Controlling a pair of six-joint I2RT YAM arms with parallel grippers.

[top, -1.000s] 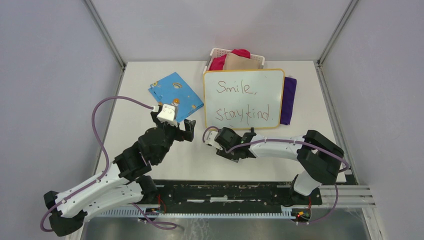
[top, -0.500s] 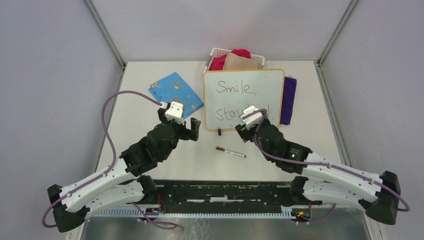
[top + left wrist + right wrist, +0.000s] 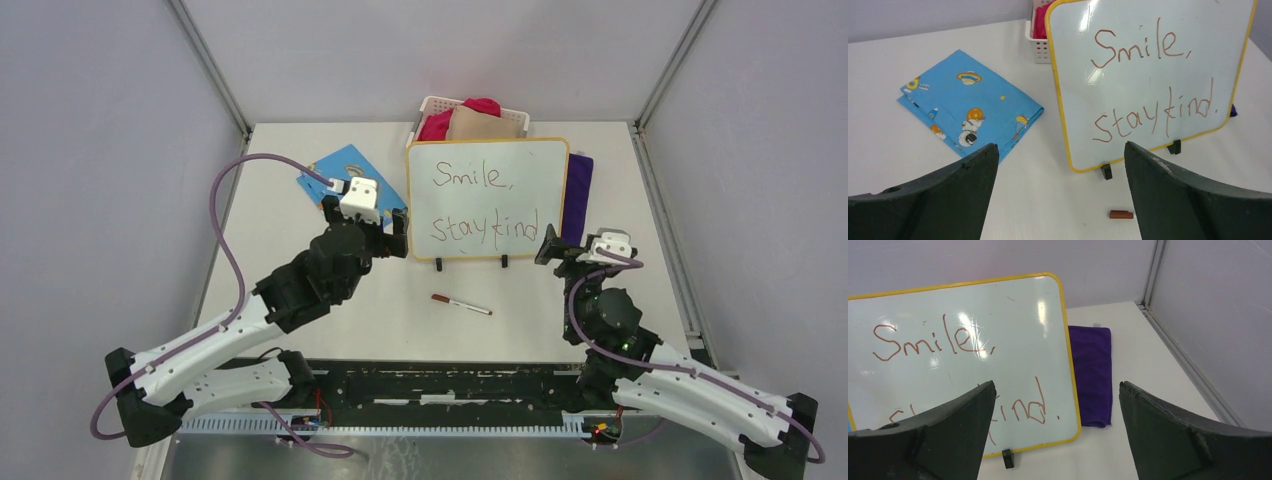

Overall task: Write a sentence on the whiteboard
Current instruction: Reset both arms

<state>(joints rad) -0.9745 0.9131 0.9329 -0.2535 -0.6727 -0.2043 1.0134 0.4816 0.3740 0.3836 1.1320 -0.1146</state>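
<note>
Whiteboard (image 3: 487, 200) stands upright on its small black feet in the upper middle of the overhead view, yellow frame all round, and the sentence (image 3: 485, 228) reads "Smile," over "stay kind" in thin dark-red strokes. Left gripper (image 3: 1060, 146) hovers just left of the board in that view, jaws spread wide and holding nothing. In its wrist view the board's lower left corner falls in the gap between the jaws, beyond their tips and not touching them, and the rest of the board runs off to the upper right above the right-hand jaw. Right gripper (image 3: 1057, 385) sits off the board's lower right corner, jaws also wide apart and empty. In its wrist view the board's right edge drops into the gap, and the left-hand jaw covers the start of "stay". A purple cloth (image 3: 1091, 372) lies flat past that edge. A blue astronaut-print cloth (image 3: 968, 115) lies folded left of the board. A red marker (image 3: 462, 304) lies on the table (image 3: 300, 300) in front of the board, between the two arms. A white basket (image 3: 440, 105) of cloths sits behind.
</note>
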